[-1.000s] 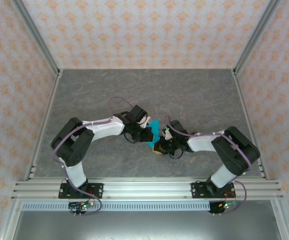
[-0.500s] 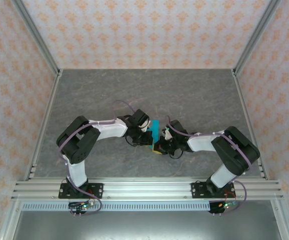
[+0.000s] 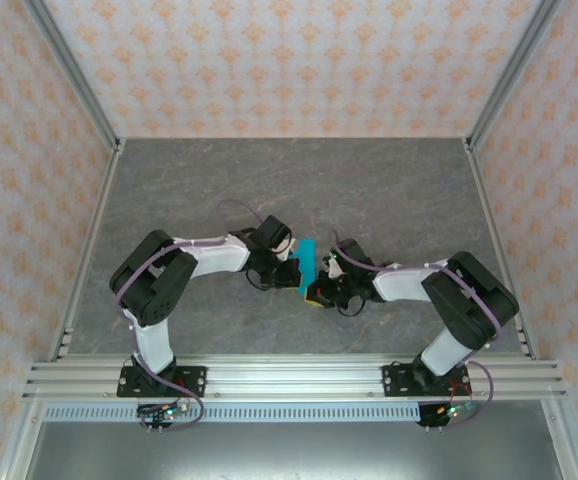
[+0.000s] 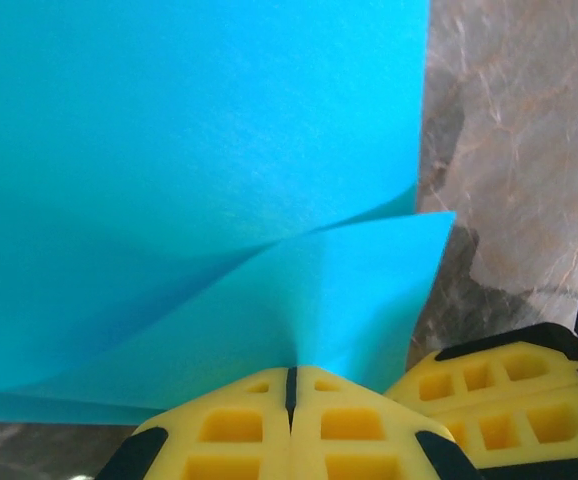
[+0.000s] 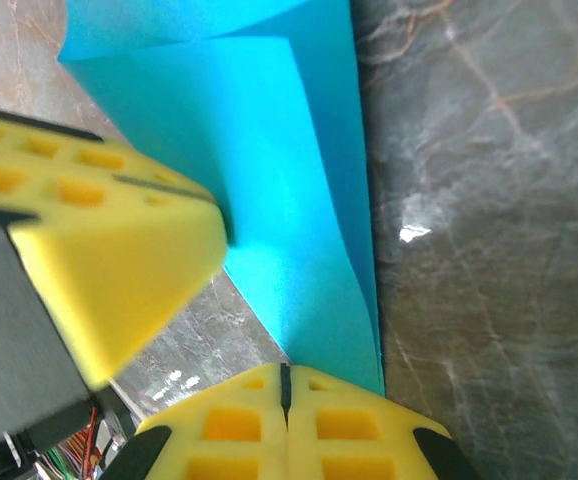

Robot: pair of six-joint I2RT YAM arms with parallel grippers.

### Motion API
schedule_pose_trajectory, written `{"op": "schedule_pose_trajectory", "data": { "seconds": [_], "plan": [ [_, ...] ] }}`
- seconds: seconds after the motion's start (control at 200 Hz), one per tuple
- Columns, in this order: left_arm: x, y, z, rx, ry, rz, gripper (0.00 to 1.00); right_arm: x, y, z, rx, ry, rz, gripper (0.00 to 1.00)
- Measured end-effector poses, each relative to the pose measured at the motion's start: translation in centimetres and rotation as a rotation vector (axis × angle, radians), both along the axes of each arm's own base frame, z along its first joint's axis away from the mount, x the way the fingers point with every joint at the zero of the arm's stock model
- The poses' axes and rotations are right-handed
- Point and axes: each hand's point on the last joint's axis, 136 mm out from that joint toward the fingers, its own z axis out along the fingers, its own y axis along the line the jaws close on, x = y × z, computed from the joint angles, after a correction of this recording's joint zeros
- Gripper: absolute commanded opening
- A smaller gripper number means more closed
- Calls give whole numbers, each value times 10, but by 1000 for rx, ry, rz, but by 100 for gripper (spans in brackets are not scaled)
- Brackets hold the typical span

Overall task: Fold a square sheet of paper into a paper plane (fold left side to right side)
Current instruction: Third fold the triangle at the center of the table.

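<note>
Your left gripper (image 4: 289, 385) and right gripper (image 5: 284, 385), just beside each other, are each clamped on the creased square sheet of paper (image 4: 169, 150) over the counter (image 5: 469, 200).

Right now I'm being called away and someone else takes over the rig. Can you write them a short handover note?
The left gripper is shut, pinching an edge of the square sheet of paper.
The right gripper is shut on the sheet too, close beside the left one.
The sheet is mid-table between the two wrists, partly lifted, with one layer bent over another.
Done: earlier folds have narrowed the sheet to a pointed end, and the next fold has been started.
Left: lay the layer down, crease it, then make every further fold to the plane.
</note>
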Motion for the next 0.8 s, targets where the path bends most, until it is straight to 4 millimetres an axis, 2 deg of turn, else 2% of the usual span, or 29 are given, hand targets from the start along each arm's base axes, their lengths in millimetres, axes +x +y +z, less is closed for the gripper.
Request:
{"op": "schedule_pose_trajectory", "data": {
  "seconds": [0.39,0.635,0.741,0.796],
  "plan": [
    [47,58,1,51,-31,103,5,1,0,0,-4,-9,3,0],
    [53,68,2,57,-42,114,8,1,-1,1,-6,-24,8,0],
    [57,85,7,93,-75,152,15,2,-6,3,-32,-45,6,0],
    [57,93,17,88,-96,177,17,2,-10,4,-53,-59,2,0]
  ]
}}
